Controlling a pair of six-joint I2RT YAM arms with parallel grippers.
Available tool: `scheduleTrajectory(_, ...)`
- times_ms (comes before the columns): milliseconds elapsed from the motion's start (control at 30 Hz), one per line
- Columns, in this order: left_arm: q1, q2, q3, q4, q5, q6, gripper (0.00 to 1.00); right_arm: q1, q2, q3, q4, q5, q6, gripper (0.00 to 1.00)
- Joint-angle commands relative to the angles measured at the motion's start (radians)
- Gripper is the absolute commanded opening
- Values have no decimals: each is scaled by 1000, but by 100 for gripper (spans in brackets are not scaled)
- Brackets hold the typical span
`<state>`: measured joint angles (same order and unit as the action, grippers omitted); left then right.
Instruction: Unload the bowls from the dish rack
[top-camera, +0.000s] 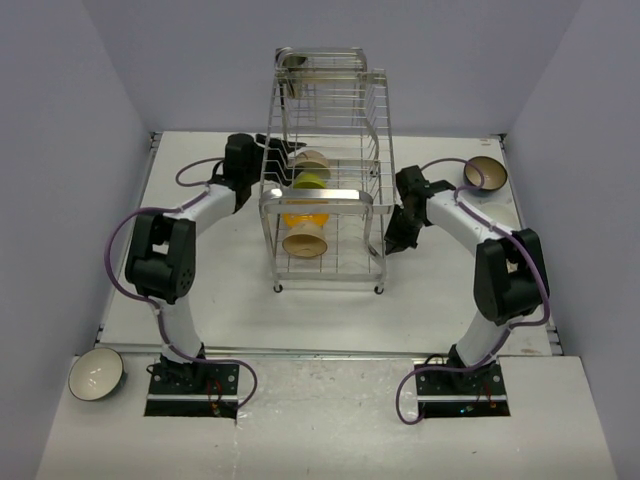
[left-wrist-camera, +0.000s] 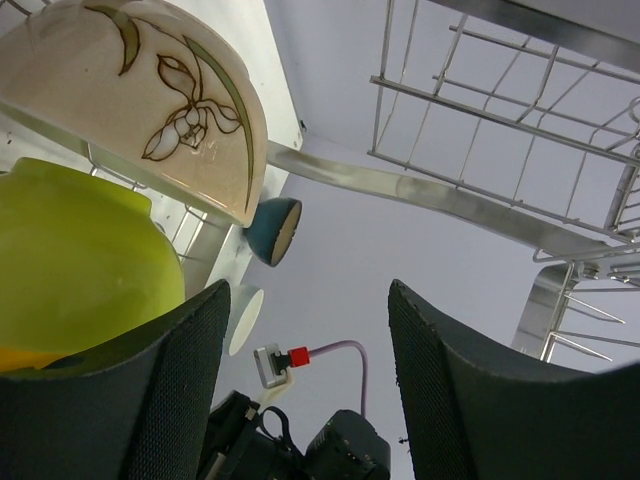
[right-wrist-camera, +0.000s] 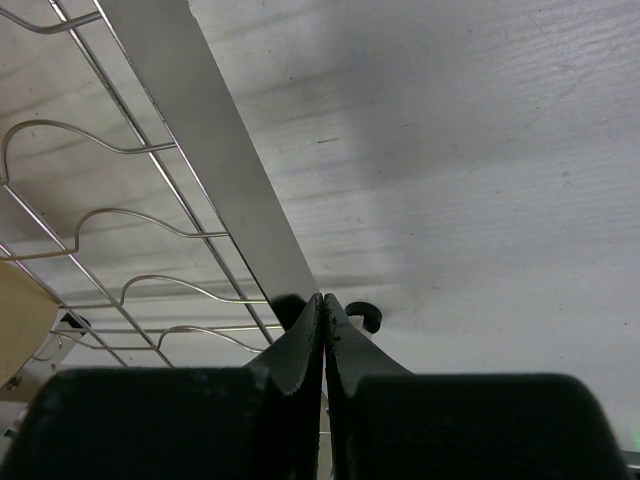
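Left jaws are shown released and empty within the dish rack; close by them a lime bowl sits in the wires, with a floral bowl past it. Right jaws are clenched on nothing, tips by the rack's flat bar above the counter. The bowls are judged stiff, glazed, slippery and breakable; the exposed rim is best pinched. No writing can be read.
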<state>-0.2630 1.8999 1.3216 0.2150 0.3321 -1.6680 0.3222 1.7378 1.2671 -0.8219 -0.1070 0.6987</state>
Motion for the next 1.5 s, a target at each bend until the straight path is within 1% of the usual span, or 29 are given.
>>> scheduleTrajectory(0,-22,-42,-1,-5,-71,-28,65,23,-50,-12,64,-88,41,0)
scheduleTrajectory(200,-53,-38,-15,24,-171,-70,64,23,-58,-18,76,-103,36,0)
scheduleTrajectory(300,-58,-30,-12,29,-195,-81,64,25,-66,-31,93,-115,41,0)
scheduleTrajectory(533,-68,-36,-36,1,-269,-65,63,23,-83,-86,136,-129,53,0)
scheduleTrajectory(767,-82,2,-32,3,-298,-65,61,23,-104,-129,162,-123,61,0)
scheduleTrajectory(967,-93,50,1,14,-315,-76,57,21,-103,-135,173,-126,61,0)
scheduleTrajectory(1100,-102,85,11,43,-327,-99,51,21,-106,-135,175,-117,61,0)
scheduleTrajectory(1200,-105,100,17,57,-327,-107,43,21,-100,-130,176,-120,59,0)
scheduleTrajectory(1267,-107,110,22,61,-326,-111,41,21,-95,-129,178,-128,56,0)
scheduleTrajectory(1300,-107,116,25,63,-326,-111,36,21,-92,-130,178,-129,59,0)
scheduleTrajectory(1400,-108,129,37,66,-330,-118,32,21,-98,-138,187,-129,56,0)
scheduleTrajectory(1467,-113,134,45,66,-360,-119,29,21,-95,-140,191,-132,56,0)
